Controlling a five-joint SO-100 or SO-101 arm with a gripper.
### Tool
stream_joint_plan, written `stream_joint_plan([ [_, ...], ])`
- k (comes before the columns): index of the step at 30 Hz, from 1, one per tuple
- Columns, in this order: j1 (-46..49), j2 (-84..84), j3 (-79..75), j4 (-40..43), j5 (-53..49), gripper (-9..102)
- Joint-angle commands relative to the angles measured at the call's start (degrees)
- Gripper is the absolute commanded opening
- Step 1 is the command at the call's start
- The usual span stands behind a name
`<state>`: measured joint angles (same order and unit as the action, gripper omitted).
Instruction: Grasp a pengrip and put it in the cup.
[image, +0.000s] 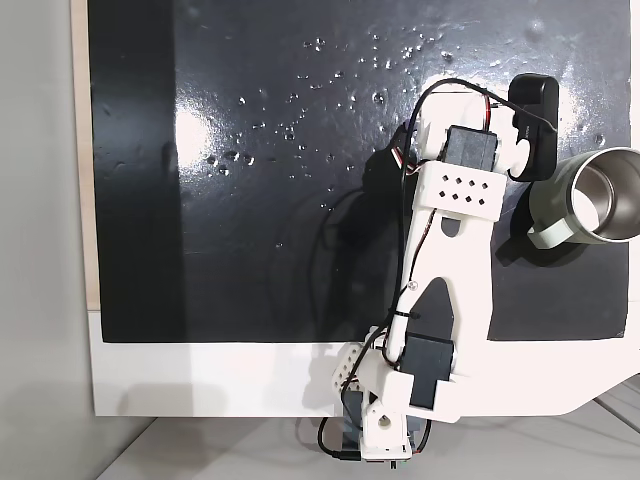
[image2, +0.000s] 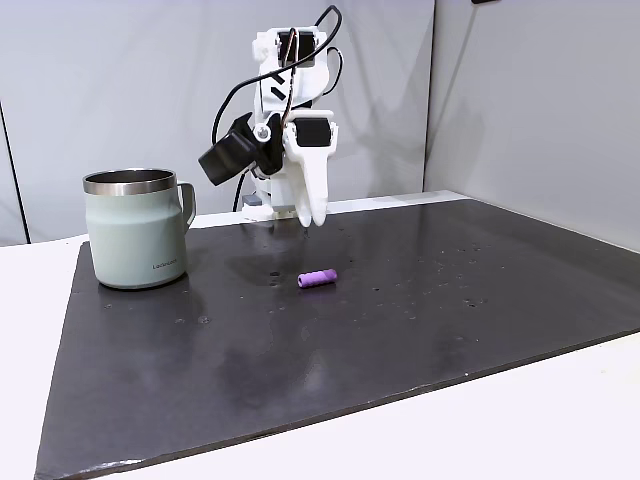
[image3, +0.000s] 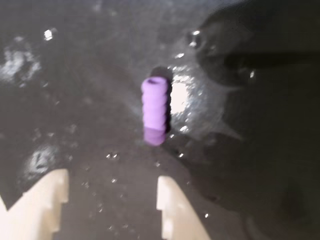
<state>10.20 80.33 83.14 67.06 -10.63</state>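
Note:
The pengrip (image2: 317, 278) is a small light-purple ribbed tube lying on its side on the black mat. In the wrist view the pengrip (image3: 155, 111) lies lengthwise just ahead of my gripper (image3: 112, 189), a little right of the gap's centre. The white fingers (image3: 167, 197) stand apart, open, with nothing between them. From the side, my gripper (image2: 311, 220) points down and hovers above the mat, slightly behind the tube. The grey-green cup (image2: 135, 230) stands upright at the mat's left, handle toward the arm. From above, the cup (image: 556, 200) is right of the arm.
A black mat (image2: 420, 330) with shiny specks covers most of the white table (image: 200, 380). The arm's base (image: 385, 430) sits at the table's near edge in the view from above. Grey walls (image2: 520, 100) stand behind the table.

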Motion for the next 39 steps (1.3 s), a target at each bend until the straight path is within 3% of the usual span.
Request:
stream_joint_plan([
  [1,-0.6,-0.9,-3.5,-1.5,-1.3,24],
  [24,-0.4,-11.8,-1.5,-9.1,-4.0,24],
  [39,1.0,-16.2,-4.0,-8.6,-4.5,2],
])
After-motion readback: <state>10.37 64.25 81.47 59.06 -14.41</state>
